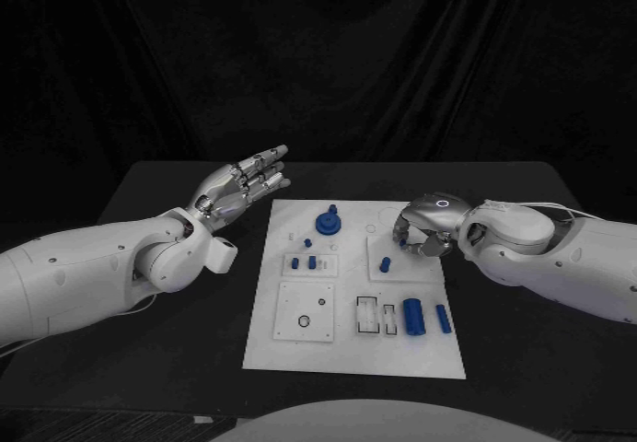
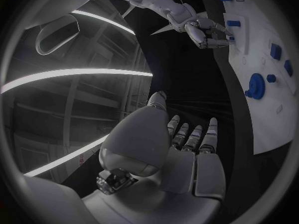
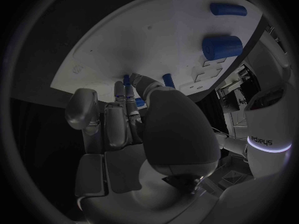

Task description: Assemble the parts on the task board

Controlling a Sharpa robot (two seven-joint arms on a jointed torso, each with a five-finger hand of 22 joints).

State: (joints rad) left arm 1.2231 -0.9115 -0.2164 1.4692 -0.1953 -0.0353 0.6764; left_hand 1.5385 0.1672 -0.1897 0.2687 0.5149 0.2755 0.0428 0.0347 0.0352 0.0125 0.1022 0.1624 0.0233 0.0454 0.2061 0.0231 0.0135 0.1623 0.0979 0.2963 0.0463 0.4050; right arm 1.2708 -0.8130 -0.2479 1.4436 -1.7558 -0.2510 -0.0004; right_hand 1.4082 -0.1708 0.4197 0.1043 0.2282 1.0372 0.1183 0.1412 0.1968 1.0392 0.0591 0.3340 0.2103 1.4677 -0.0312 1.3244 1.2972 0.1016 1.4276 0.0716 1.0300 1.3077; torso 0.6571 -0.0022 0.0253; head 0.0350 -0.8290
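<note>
Right hand [image 1: 427, 230] curled over task board [image 1: 356, 345]

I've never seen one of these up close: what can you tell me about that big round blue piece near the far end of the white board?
The round blue part looks like matte plastic: a wide, flat disc with a narrower knob or stem rising from its middle. It stands upright on the task board, near the far edge, left of centre. Nothing touches it but the board and a small blue piece at its far edge. The left hand hovers off the board with fingers spread; the right hand works further right. The left wrist view shows the same disc shape.
</note>
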